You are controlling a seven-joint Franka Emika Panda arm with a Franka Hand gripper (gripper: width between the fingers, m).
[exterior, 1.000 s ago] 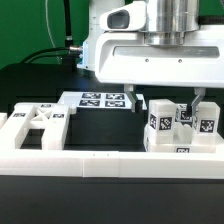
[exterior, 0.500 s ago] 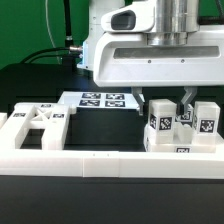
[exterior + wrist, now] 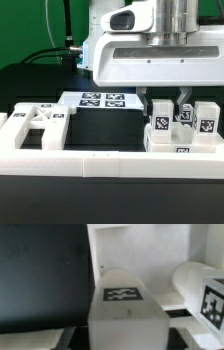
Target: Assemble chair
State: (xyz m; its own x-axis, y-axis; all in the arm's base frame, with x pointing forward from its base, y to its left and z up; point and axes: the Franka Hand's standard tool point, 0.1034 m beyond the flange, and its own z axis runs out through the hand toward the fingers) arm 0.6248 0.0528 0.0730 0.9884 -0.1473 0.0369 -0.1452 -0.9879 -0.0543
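Chair parts (image 3: 160, 137): matt white plastic, smooth-faced, carrying black-and-white printed tags; desk (image 3: 100, 128) surface matt black; arm housing (image 3: 150, 62) smooth white plastic, slight sheen.

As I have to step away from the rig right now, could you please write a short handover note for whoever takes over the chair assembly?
Tool: shut on a tagged white post in the cluster of parts at the exterior view's right.
Parts: another tagged post is beside it. The open frame part lies flat at the exterior view's left, behind the border wall.
Done: grip taken; I can make out no joined parts.
Left: screwing the post into the white base, and seemingly all the joining.
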